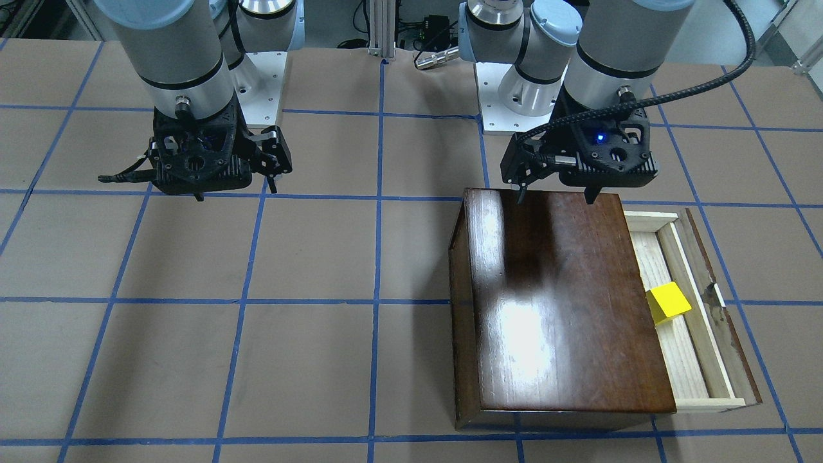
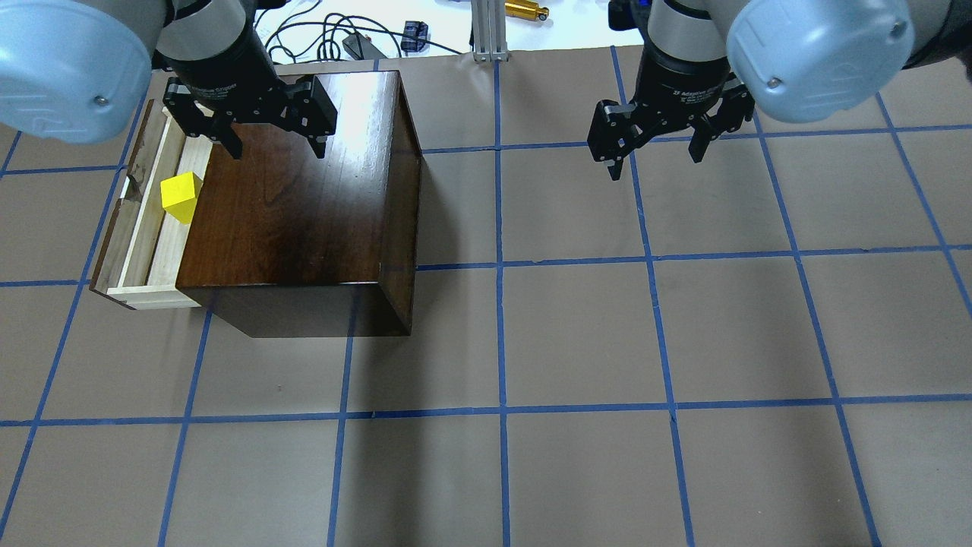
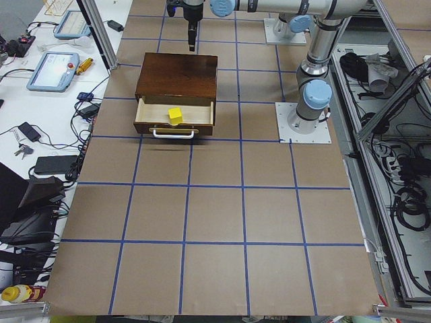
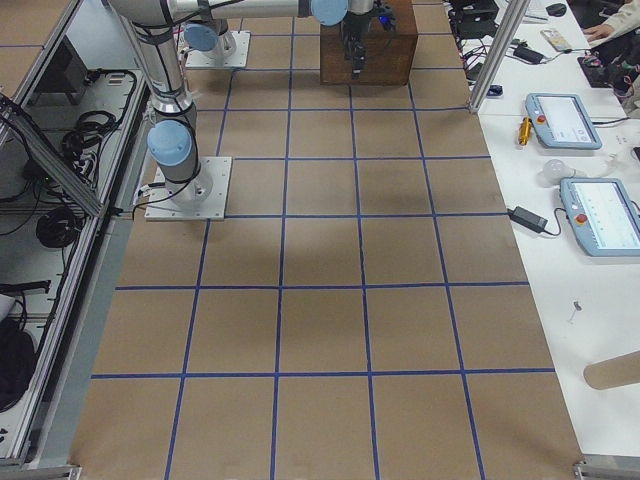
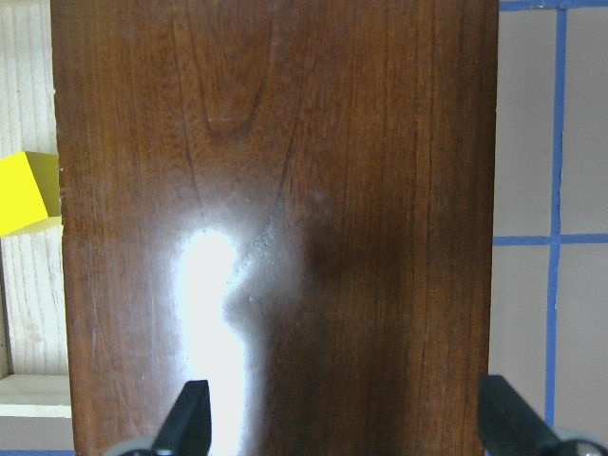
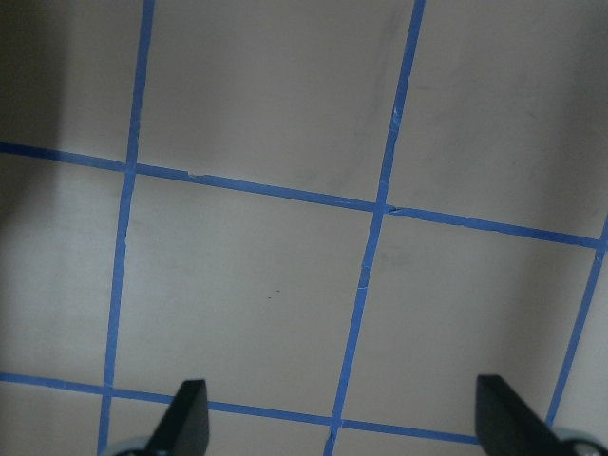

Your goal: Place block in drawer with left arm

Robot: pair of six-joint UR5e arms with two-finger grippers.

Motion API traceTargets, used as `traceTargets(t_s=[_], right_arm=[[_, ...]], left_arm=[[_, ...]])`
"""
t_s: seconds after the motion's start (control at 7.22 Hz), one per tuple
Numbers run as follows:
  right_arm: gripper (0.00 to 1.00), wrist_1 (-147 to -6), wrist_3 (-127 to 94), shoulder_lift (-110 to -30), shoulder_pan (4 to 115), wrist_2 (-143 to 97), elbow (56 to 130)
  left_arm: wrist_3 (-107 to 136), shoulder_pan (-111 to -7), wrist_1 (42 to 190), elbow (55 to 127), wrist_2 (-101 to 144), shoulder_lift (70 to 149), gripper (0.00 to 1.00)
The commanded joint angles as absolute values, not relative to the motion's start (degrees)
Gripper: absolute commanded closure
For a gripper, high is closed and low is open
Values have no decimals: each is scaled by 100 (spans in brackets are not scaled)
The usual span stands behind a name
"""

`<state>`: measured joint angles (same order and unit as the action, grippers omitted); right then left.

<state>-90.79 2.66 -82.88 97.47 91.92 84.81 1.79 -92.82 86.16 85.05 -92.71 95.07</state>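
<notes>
The yellow block [image 1: 669,300] lies in the open drawer [image 1: 691,360] of the dark-brown wooden box [image 1: 553,302]. It also shows in the overhead view [image 2: 181,196], the exterior left view [image 3: 175,116] and at the left edge of the left wrist view [image 5: 27,193]. My left gripper [image 1: 557,195] is open and empty, hovering above the box top near its robot-side edge; it also shows in the overhead view [image 2: 278,148]. My right gripper [image 2: 653,162] is open and empty above bare table, far from the box.
The drawer [image 2: 148,228] sticks out of the box's outer side with a dark front panel [image 1: 723,308]. Cables and a small gold tool [image 2: 527,10] lie beyond the table's far edge. Tablets [image 3: 52,70] sit on a side bench.
</notes>
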Motion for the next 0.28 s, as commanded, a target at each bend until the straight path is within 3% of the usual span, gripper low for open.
traceTargets(t_s=[0.0,0.14], right_arm=[[0,-9079,264,-8288,9747,9193,8481],[0,-9079,264,-8288,9747,9193,8481]], left_arm=[[158,-9273,8613,8508,-9264,9475,0],[80,-9272,8613,8517,-9281,9475,0]])
